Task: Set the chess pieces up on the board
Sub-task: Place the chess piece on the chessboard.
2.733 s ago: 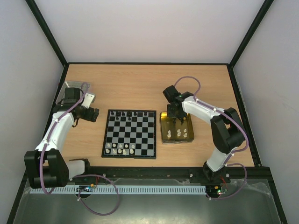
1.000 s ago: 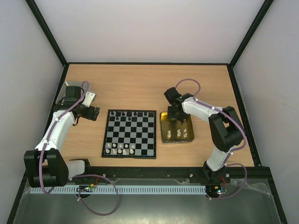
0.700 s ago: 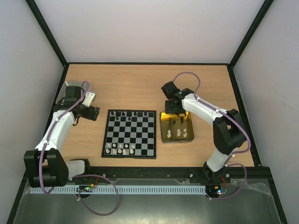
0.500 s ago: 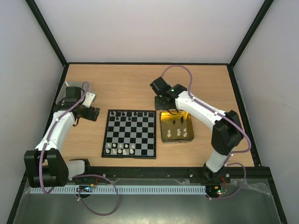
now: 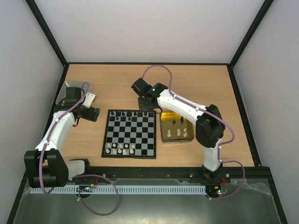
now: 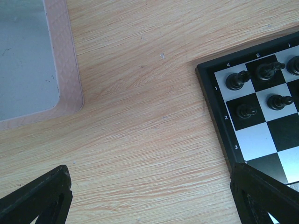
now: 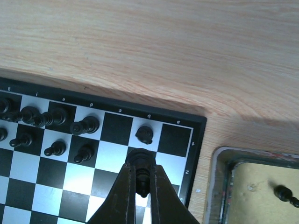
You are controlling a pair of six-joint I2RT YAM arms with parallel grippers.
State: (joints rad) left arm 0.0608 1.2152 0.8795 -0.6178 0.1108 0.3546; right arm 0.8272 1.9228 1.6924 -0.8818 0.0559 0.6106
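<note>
Right gripper (image 7: 140, 187) pinches a black piece (image 7: 140, 161) over the one o'clock corner of the board (image 7: 117, 127); left gripper (image 6: 149, 186) gapes wide, empty, at ten o'clock.

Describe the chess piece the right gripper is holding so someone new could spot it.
Find the board and go to its far corner beside the gold tray. There the right gripper pinches one black piece; its neighbours all stand free on squares, while this one sits between the fingers.
</note>
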